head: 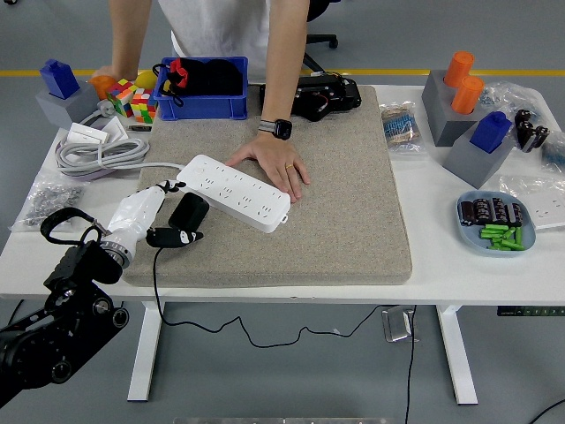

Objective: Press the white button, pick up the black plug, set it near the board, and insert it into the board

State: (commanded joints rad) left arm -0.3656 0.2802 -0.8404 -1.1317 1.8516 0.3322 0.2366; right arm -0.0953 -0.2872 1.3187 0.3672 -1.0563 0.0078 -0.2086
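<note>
1. Black plug [187,211], a chunky block trailing a thin black cord [157,291], lies on the beige felt mat [335,212] just beside the near left end of the long white power strip [234,192], the board of the task; it is not seated in any socket.
2. Left hand [161,225], white-sleeved with black fingers [177,236], sits at the mat's left front corner. Its fingers are loosely curled right at the plug's lower edge; whether they actually grip the plug cannot be told from this view.
3. Right hand of the robot does not appear.
4. White power strip rests diagonally on the mat, its left end toward the robot's left hand and its right end lower and further right.
5. Person's hand [275,165], with a ring and a black wristwatch [280,129] on the wrist, presses flat on the mat, touching the far edge of the strip.
6. Cord runs from the plug over the table's near edge and hangs down below the white table [459,265].
7. Blue plastic bin [201,104] with black contents stands behind the mat, a coiled grey cable [97,152] lies to the mat's left, and a pale blue dish [468,231] of green and black parts sits well apart on the right.
</note>
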